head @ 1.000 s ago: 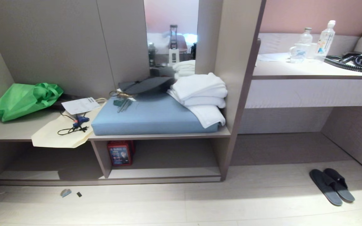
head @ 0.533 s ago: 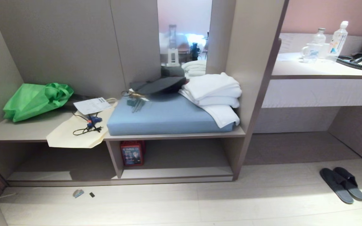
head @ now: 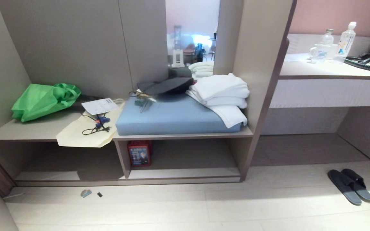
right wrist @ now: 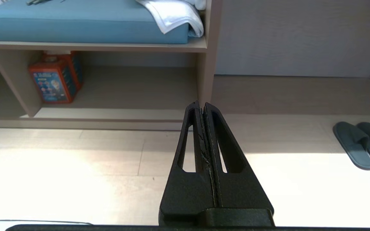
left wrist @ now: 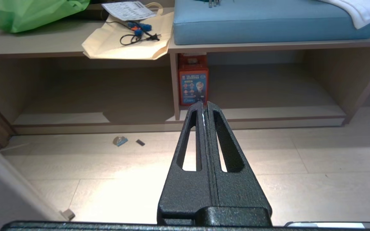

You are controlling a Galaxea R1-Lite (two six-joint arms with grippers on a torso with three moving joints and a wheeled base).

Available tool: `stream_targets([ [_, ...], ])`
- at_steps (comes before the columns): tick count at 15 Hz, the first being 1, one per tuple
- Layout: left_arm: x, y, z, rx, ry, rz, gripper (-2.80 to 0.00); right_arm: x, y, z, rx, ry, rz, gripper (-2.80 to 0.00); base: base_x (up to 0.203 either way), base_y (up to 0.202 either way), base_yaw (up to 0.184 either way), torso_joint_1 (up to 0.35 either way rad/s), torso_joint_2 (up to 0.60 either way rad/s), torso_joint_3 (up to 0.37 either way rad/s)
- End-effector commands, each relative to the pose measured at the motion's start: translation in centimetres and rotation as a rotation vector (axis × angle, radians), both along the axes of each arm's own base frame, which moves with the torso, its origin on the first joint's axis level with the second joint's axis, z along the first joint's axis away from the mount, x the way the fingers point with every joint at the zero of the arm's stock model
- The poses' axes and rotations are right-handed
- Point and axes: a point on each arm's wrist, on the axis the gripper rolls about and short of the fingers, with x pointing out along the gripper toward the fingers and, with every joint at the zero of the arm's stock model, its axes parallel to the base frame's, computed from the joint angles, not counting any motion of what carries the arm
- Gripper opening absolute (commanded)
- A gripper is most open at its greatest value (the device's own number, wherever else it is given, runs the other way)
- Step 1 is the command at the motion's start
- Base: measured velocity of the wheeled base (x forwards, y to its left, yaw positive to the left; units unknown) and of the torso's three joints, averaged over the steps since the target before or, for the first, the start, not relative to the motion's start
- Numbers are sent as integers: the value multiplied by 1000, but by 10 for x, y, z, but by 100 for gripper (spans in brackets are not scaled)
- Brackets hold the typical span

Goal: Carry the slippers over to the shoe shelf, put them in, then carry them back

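The slippers [head: 350, 186] lie side by side on the pale floor [head: 185, 205] at the lower right of the head view, touching each other, toes pointing up and to the left. They also show at the right edge of the right wrist view [right wrist: 361, 144]. They sit well apart from the shoe shelf [head: 185, 160], the low open cubby in the lower centre of the head view, split by a vertical divider [head: 122, 158].

A red box [head: 139, 153] stands upright inside the cubby, just beside the divider on its right. Above the cubby, a blue cushion [head: 172, 117] lies on the upper shelf with folded white towels [head: 222, 93] stacked at its right end. To the left are a cream tote bag [head: 85, 136] hanging over the shelf edge and a green bag [head: 45, 100] near the left wall.

The raised surface [head: 329, 69] at upper right carries bottles [head: 345, 38] and a black hose [head: 369, 61].

Left end effector [left wrist: 205, 104]: fingers pressed together, holding nothing, above the floor in front of the cubby. Right end effector [right wrist: 201, 104]: fingers pressed together, holding nothing, above the floor. Neither arm appears in the head view.
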Motion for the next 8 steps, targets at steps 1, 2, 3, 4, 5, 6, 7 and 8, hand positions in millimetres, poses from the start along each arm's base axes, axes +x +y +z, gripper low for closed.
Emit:
stream_targets([
  [1, 0, 0, 0, 0, 1, -1, -280, 0, 0, 0, 0, 2, 1, -280, -203, 0, 2, 2, 2, 6],
  [2, 0, 0, 0, 0, 1, 0, -280, 0, 0, 0, 0, 2, 1, -280, -197, 0, 1, 2, -2, 3],
  [3, 0, 0, 0, -1, 1, 0, -280, 0, 0, 0, 0, 2, 1, -280, -196, 0, 1, 1, 2, 1],
  [4, 0, 0, 0, -1, 1, -1, -280, 0, 0, 0, 0, 2, 1, -280, -196, 0, 3, 2, 2, 0],
  [5, 0, 0, 0, 0, 1, 0, -280, 0, 0, 0, 0, 2, 1, -280, -196, 0, 1, 2, 2, 1],
  [6, 0, 0, 0, 0, 1, 0, -280, 0, 0, 0, 0, 2, 1, -280, -197, 0, 2, 3, 0, -1],
  [7, 0, 0, 0, -1, 1, 0, -280, 0, 0, 0, 2, 2, 1, -280, -200, 0, 2, 1, 2, 2],
  [8, 0, 0, 0, -1, 1, 0, -280, 0, 0, 0, 2, 2, 1, -280, -197, 0, 3, 2, 5, 4],
])
